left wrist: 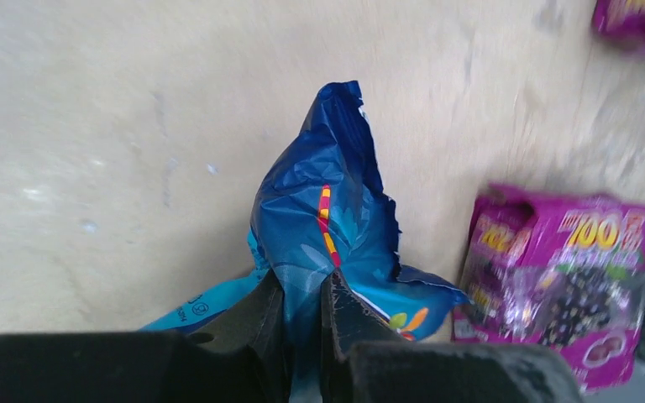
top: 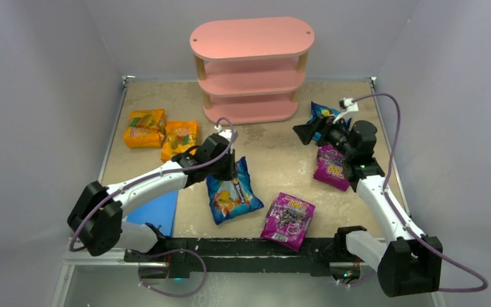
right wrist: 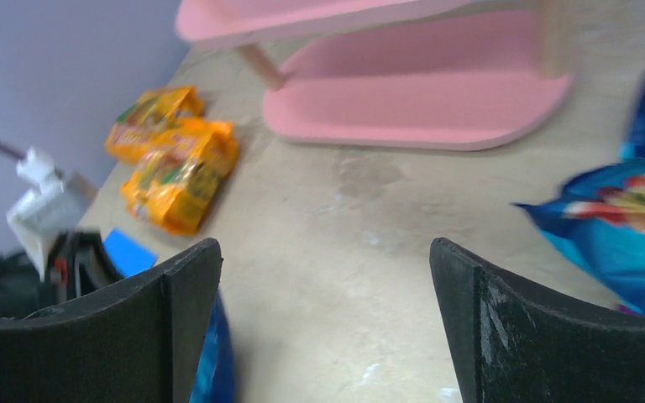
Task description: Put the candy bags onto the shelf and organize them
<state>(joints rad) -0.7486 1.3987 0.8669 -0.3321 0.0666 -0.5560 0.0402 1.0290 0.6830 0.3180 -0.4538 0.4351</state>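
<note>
The left gripper (left wrist: pixel 302 295) is clamped on the top of 1 blue bag (left wrist: pixel 327 214), which lies near the middle of the desk (top: pixel 272 150). The right gripper (right wrist: pixel 326 252) hangs with its fingers apart just beside the other blue bag (top: pixel 323 112), toward the far right corner. The pink shelf (top: pixel 252 39) stands at the far edge, all 3 boards bare. 2 orange bags (top: pixel 145 128) lie touching by the left edge. 1 purple bag (top: pixel 288 219) lies at the near edge, another (top: pixel 331 167) by the right edge.

My scuffed tan tabletop (top: pixel 268 153) holds a pink three-tier shelf (top: pixel 251 38) and a flat blue mat (top: pixel 156 212). Glossy orange pouches (top: pixel 145 128) (top: pixel 180 139), blue pouches (top: pixel 231 195) (top: pixel 323 115) and magenta pouches (top: pixel 288 219) (top: pixel 331 167) lie there, two each.
</note>
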